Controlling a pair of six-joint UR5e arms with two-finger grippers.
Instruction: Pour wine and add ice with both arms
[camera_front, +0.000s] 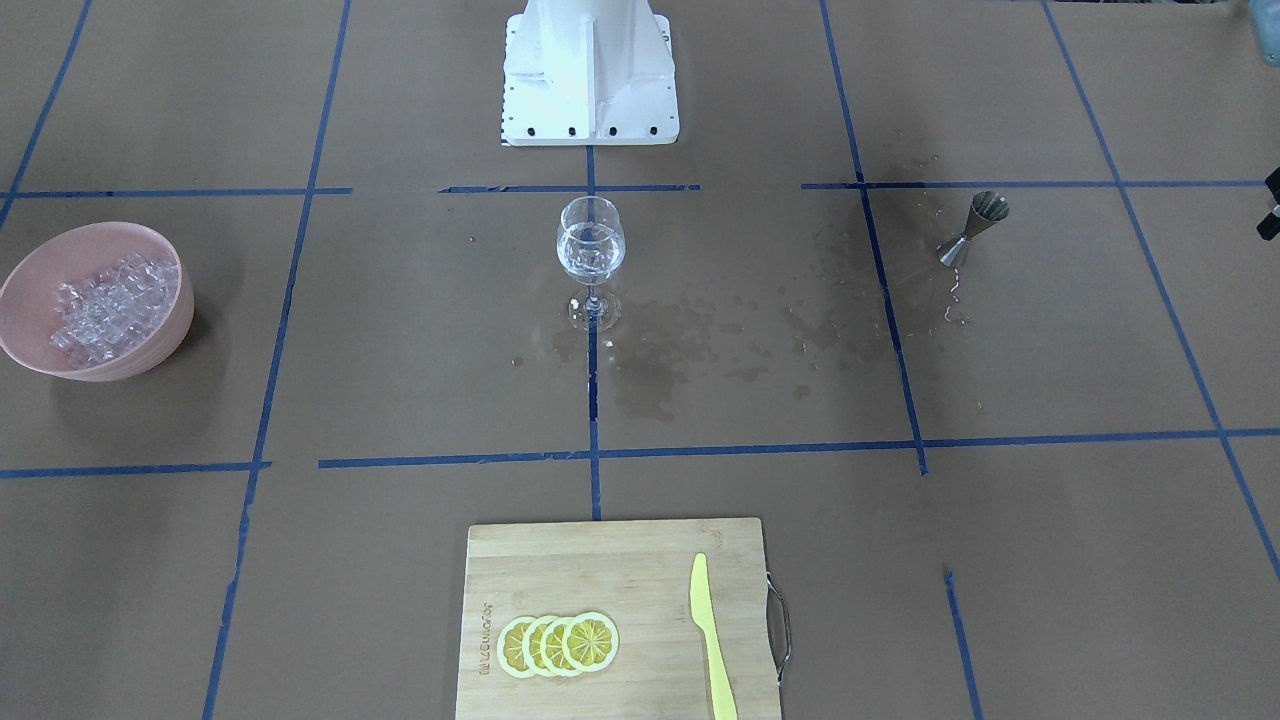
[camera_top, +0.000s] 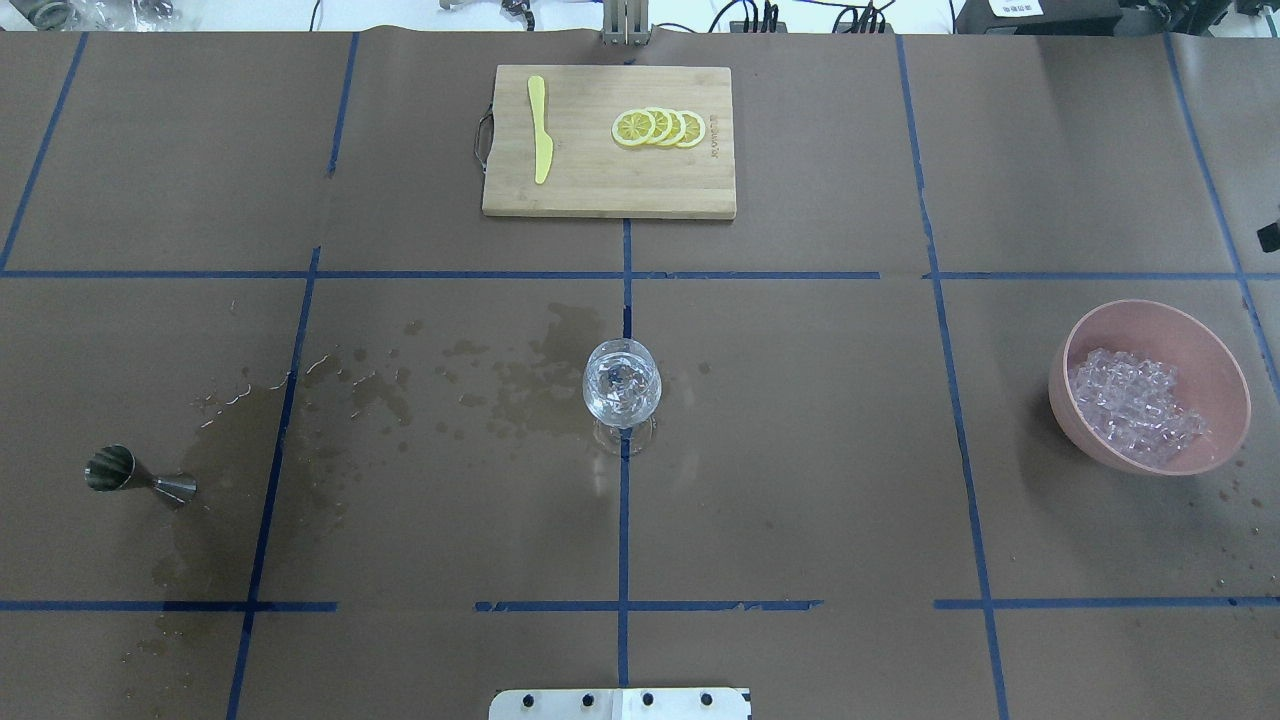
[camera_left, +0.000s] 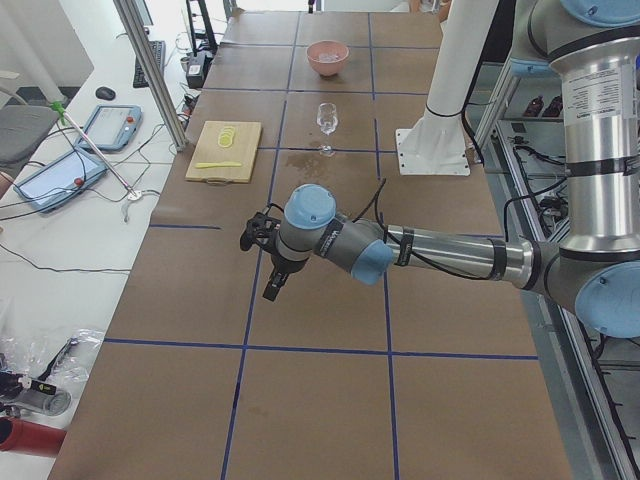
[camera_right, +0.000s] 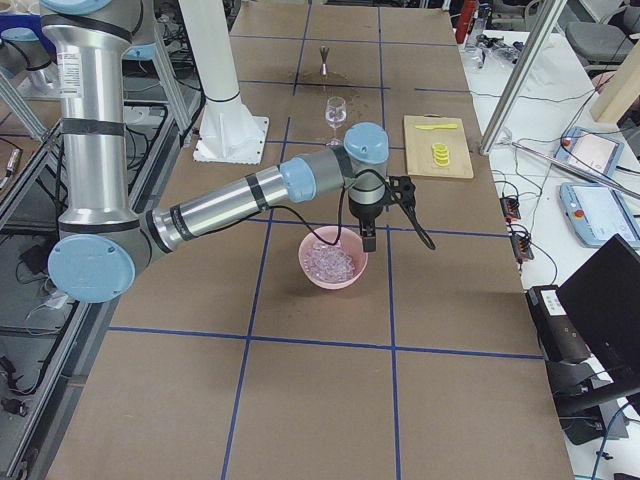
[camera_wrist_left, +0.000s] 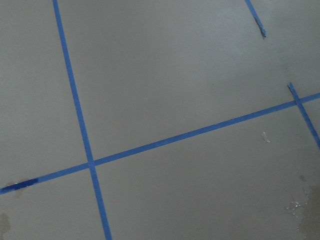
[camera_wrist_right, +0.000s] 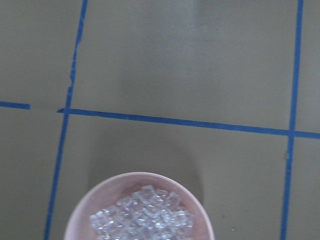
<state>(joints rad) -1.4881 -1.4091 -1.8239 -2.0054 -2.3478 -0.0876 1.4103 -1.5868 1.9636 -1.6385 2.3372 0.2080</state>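
A stemmed wine glass stands upright at the table's centre; it also shows in the overhead view. It holds clear glinting contents, some of them cube-like. The ice fills a pink bowl on the robot's right; the ice also shows in the overhead view. My right gripper hangs above the bowl's far rim, and its wrist view shows the ice below. My left gripper hovers over bare table past the left end. Both grippers are open.
A steel jigger stands upright on the robot's left, among wet stains that reach the glass. A wooden cutting board with lemon slices and a yellow knife lies at the far edge. The white pedestal stands on the near side of the glass.
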